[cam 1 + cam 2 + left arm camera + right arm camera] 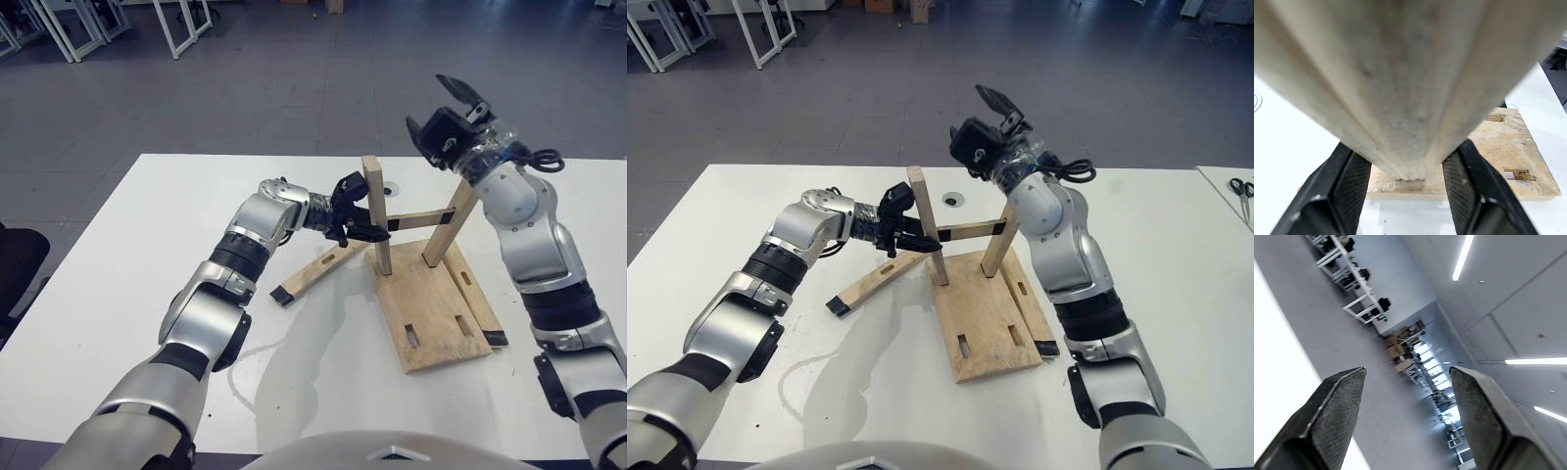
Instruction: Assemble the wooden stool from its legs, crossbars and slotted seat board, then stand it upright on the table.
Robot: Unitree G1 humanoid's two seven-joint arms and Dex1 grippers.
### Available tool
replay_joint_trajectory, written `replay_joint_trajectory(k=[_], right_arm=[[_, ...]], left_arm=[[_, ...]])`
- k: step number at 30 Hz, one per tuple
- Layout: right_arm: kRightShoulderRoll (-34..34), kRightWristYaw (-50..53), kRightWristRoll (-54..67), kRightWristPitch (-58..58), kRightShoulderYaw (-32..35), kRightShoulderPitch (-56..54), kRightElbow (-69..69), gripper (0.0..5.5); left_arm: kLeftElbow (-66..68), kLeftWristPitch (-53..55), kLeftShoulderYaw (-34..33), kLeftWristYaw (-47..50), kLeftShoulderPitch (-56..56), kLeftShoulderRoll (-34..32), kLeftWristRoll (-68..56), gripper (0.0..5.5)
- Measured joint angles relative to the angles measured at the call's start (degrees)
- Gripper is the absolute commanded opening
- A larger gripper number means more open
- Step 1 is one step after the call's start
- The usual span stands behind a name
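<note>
- Seat board (431,318) lies flat on the table (147,255); two standing legs (449,230), joined by a crossbar (416,221), sit in its slots.
- Left gripper (372,231) clamps one standing leg; right gripper (441,110) is raised, jaws apart.
- Loose legs (318,272) lie beside the board; stool unfinished.

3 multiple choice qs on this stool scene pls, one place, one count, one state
1. Where is the right gripper? A) raised above the standing legs B) on the floor C) under the table
2. How many legs stand in the seat board? A) one B) two C) four
3. The left gripper is A) open, empty B) shut on a lying leg C) shut on a standing leg

Answers: 1 A, it is open in the air above the leg tops; 2 B, two stand, joined by a crossbar; 3 C, its fingers clamp that leg.
</note>
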State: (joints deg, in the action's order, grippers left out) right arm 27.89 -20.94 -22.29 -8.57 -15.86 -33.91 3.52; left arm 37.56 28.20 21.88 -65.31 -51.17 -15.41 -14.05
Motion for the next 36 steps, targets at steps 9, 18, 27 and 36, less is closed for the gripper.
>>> replay_joint_trajectory(k=[9,18,27,36], right_arm=[[1.2,-5.2,-0.4,-1.6,-3.8,7.2,-0.2,3.13],[-4.8,0.7,11.5,-4.2,13.0,7.9,7.3,3.13],[-4.2,3.1,11.7,-4.6,17.4,12.0,10.8,3.13],[-4.7,7.6,17.6,-5.8,30.4,23.3,16.9,3.13]], left_arm=[[0.7,0.0,0.8,0.0,-0.5,0.0,-0.1,2.04],[2.9,0.1,-1.0,-0.4,-1.6,-0.1,-0.3,2.41],[4.7,-0.1,-6.5,1.5,-0.5,-3.7,3.1,3.70],[-32.8,5.8,-22.9,19.9,28.5,-14.5,3.7,3.70]])
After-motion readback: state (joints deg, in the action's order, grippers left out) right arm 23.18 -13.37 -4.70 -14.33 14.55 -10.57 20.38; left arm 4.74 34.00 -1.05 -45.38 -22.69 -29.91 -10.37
